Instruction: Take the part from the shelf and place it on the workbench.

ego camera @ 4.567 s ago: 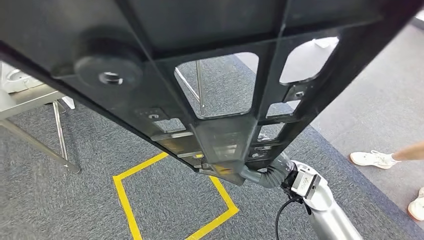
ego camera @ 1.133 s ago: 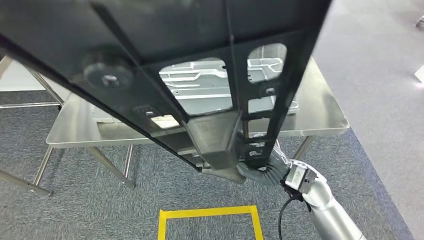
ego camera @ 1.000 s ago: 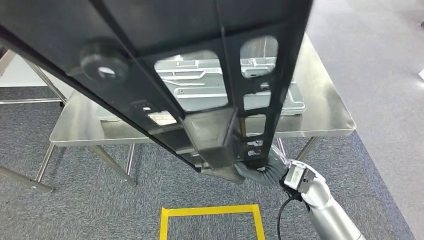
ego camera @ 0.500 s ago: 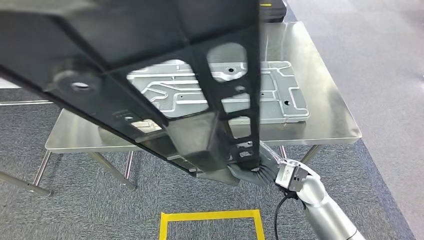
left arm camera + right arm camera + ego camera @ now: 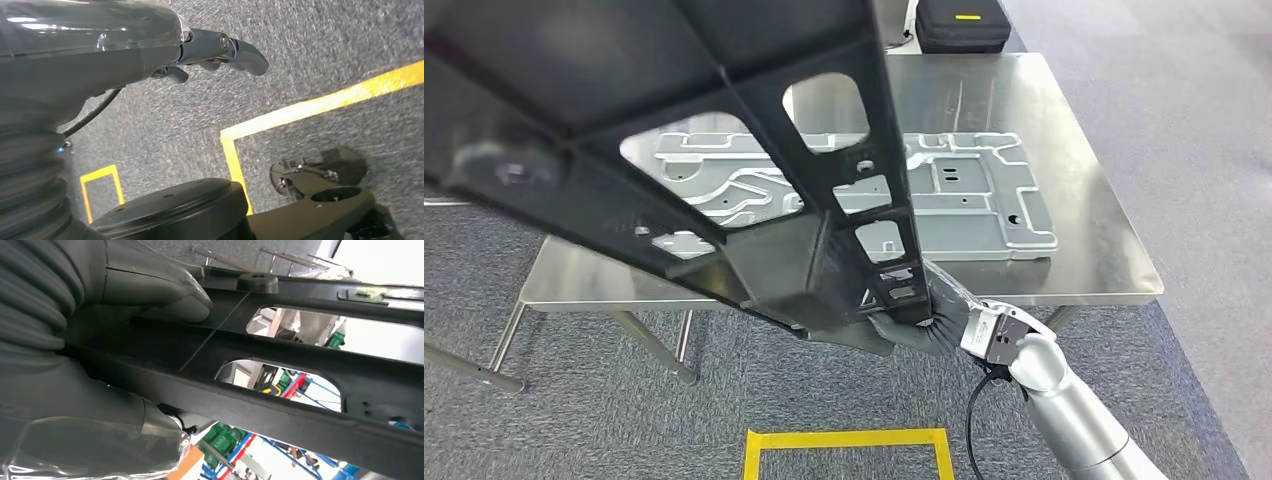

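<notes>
Where right hand fingers grip it, black part looks ribbed, cut-out; left hand seemingly empty.

One large black ribbed frame part, one stamped silver metal panel, one steel workbench, one black case.
</notes>
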`<action>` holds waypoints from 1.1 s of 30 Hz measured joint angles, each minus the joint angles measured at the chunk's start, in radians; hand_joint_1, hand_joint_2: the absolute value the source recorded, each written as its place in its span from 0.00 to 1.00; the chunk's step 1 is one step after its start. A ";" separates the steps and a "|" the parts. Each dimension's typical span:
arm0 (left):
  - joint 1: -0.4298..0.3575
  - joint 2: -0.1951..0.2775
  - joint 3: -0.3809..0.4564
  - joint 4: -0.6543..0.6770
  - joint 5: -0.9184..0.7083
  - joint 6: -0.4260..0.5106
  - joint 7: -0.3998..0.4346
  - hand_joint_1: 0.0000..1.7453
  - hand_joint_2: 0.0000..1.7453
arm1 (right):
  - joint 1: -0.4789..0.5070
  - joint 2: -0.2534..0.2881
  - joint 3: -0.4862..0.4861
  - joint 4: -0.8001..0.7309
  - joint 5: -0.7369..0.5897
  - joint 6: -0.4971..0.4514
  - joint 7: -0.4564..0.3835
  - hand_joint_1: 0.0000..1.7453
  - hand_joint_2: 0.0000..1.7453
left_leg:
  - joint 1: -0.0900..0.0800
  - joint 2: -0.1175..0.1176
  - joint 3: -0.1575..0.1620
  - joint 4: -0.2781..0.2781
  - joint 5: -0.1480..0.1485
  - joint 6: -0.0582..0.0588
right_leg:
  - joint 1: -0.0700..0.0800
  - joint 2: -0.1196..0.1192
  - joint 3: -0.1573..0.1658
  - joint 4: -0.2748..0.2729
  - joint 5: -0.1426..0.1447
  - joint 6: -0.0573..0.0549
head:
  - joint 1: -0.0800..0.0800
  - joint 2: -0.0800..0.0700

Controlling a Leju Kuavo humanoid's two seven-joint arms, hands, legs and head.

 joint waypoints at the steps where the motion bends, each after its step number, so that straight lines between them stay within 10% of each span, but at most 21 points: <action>1: 0.001 -0.001 0.002 0.000 0.001 0.006 -0.006 0.00 1.00 | -0.007 0.000 0.002 0.005 -0.004 -0.001 0.001 1.00 1.00 | 0.002 -0.001 0.008 -0.005 0.001 0.009 | -0.001 0.001 -0.003 0.016 -0.003 0.004 | 0.000 0.000; 5: 0.004 -0.007 0.017 0.000 0.018 0.014 -0.014 0.00 1.00 | -0.048 0.005 0.018 0.040 -0.013 0.004 0.003 1.00 1.00 | -0.001 -0.004 0.026 -0.009 0.002 0.023 | -0.002 0.006 -0.110 0.207 -0.095 0.005 | 0.000 0.000; 7: 0.006 -0.012 0.029 0.000 0.031 0.013 -0.012 0.00 1.00 | -0.066 0.006 0.027 0.063 -0.015 0.006 0.003 1.00 1.00 | -0.005 -0.007 0.029 -0.009 -0.002 0.026 | -0.002 0.007 -0.157 0.263 -0.096 0.004 | 0.000 0.000; 12: 0.009 -0.021 0.046 0.000 0.039 0.014 -0.011 0.00 1.00 | -0.124 0.008 0.040 0.102 -0.018 0.004 0.002 1.00 1.00 | -0.009 -0.012 0.044 -0.004 -0.023 0.016 | 0.015 0.002 -0.078 0.016 0.056 -0.022 | 0.000 0.000; 17: 0.009 -0.023 0.052 0.000 0.027 0.016 -0.016 0.00 1.00 | -0.183 0.009 0.039 0.125 0.051 -0.067 0.016 1.00 1.00 | -0.011 -0.007 0.030 0.039 -0.049 -0.014 | 0.012 0.001 -0.059 -0.022 0.053 -0.042 | 0.000 0.000; 21: 0.002 -0.025 0.052 0.000 0.002 0.017 -0.044 0.00 1.00 | -0.287 0.006 -0.030 0.179 0.156 -0.152 0.050 1.00 1.00 | 0.002 -0.001 -0.085 0.254 -0.140 -0.035 | 0.008 0.004 -0.053 -0.025 0.051 -0.047 | 0.000 0.000; 23: -0.002 -0.025 0.052 0.000 -0.006 0.016 -0.049 0.00 1.00 | -0.320 0.005 -0.080 0.213 0.179 -0.155 0.048 1.00 1.00 | 0.009 0.003 -0.096 0.255 -0.115 -0.042 | 0.006 0.004 -0.051 -0.024 0.049 -0.044 | 0.000 0.000; 26: 0.007 -0.025 0.051 0.000 -0.014 0.011 -0.051 0.00 1.00 | -0.348 0.004 -0.122 0.242 0.227 -0.179 0.060 1.00 1.00 | 0.016 0.003 -0.030 0.079 -0.013 -0.046 | 0.001 0.013 -0.045 -0.020 0.044 -0.032 | 0.000 0.000; 33: 0.007 -0.025 0.049 0.000 -0.031 -0.033 -0.036 0.00 1.00 | -0.628 0.037 -0.136 0.535 0.821 -0.489 0.176 1.00 1.00 | 0.004 0.020 -0.016 0.006 0.019 0.009 | -0.003 0.027 -0.089 0.044 0.011 0.009 | 0.000 0.000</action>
